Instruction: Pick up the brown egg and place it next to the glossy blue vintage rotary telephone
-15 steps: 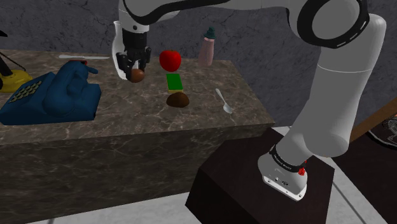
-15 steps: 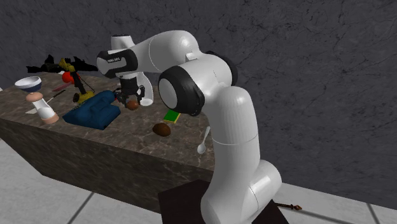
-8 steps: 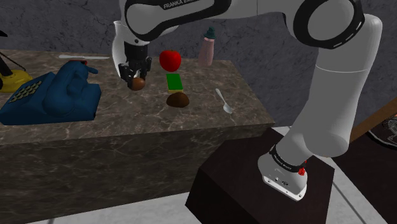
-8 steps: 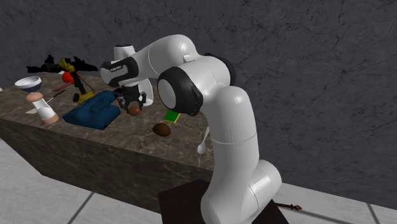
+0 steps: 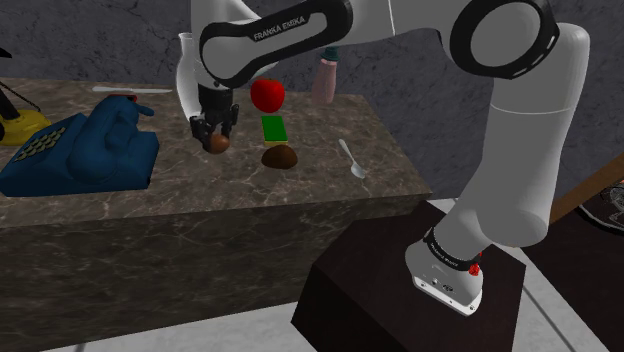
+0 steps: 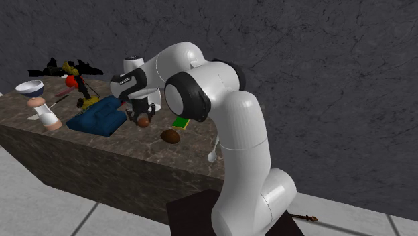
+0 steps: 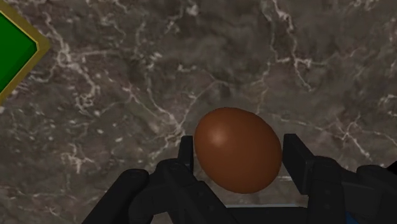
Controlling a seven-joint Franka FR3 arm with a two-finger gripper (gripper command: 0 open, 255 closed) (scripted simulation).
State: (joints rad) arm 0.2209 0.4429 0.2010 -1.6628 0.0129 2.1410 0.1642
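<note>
A brown egg hangs just above the dark marble countertop, clasped between the fingers of my black gripper, which is shut on it. The glossy blue rotary telephone lies on the counter toward the shoulder view's left, a short gap from the egg. In the second exterior view the egg sits close beside the telephone. The wrist view has the egg between both fingers, with marble below it.
To the egg's right in the shoulder view lie a green pad, a brown lump and a spoon. A red apple and a bottle stand behind them. A white goblet is beyond the telephone.
The gripper has lowered with the egg toward the countertop, drifting slightly to the shoulder view's right. The gripper still points straight down. Nothing on the counter moved.
</note>
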